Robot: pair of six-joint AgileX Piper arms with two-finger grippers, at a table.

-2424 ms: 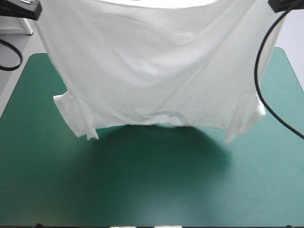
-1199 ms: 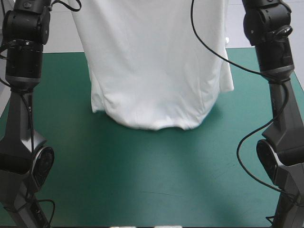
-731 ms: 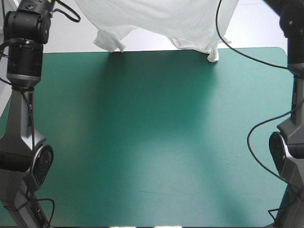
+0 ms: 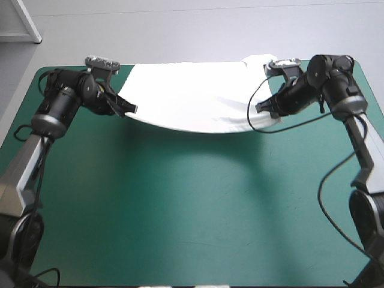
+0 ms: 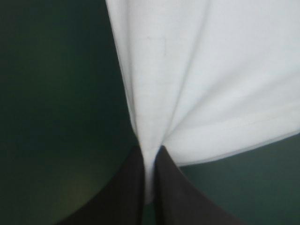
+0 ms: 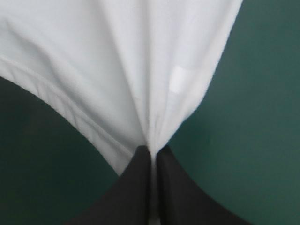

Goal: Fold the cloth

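The white T-shirt (image 4: 192, 99) stretches between my two grippers over the far part of the teal-green table (image 4: 192, 210). Its near edge sags in a curve between them and the rest lies toward the far edge. My left gripper (image 4: 129, 110) is shut on the T-shirt's left corner. My right gripper (image 4: 259, 108) is shut on its right corner. In the left wrist view the T-shirt (image 5: 211, 79) fans out from the black fingers (image 5: 131, 187). The right wrist view shows the T-shirt (image 6: 117, 65) with a small label, pinched in the same way by the fingers (image 6: 136, 187).
The near and middle table lies bare in front of the T-shirt. A black cable (image 4: 327, 174) loops from my right wrist over the right side. A white object (image 4: 18, 21) stands beyond the far left corner.
Earlier the T-shirt hung high from raised arms, then swung toward the far edge. Now both arms have come down low and the T-shirt lies stretched over the far part of the table.
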